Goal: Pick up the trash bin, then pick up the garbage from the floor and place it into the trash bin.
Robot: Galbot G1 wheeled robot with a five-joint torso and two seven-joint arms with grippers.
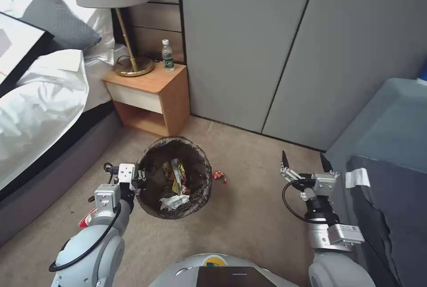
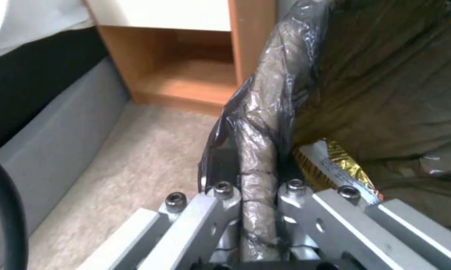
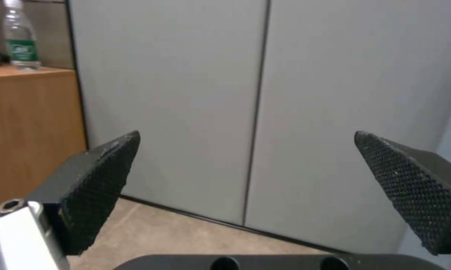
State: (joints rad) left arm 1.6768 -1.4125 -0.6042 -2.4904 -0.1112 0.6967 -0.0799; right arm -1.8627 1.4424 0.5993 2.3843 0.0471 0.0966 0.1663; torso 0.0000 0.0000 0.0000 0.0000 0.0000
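Left end effector [image 1: 141,175] pinching the trash bin [image 1: 174,177] rim, bin upright, mouth up; right end effector [image 1: 306,161] spread wide.

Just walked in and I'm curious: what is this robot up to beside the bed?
It is tidying litter into a trash bin. Its left gripper is clamped on the bin's bag-lined rim, holding it beside the nightstand. Wrappers and a white tissue already lie inside. A small red piece of garbage sits on the carpet just beside the bin. The right gripper hangs open and empty, off to the right.
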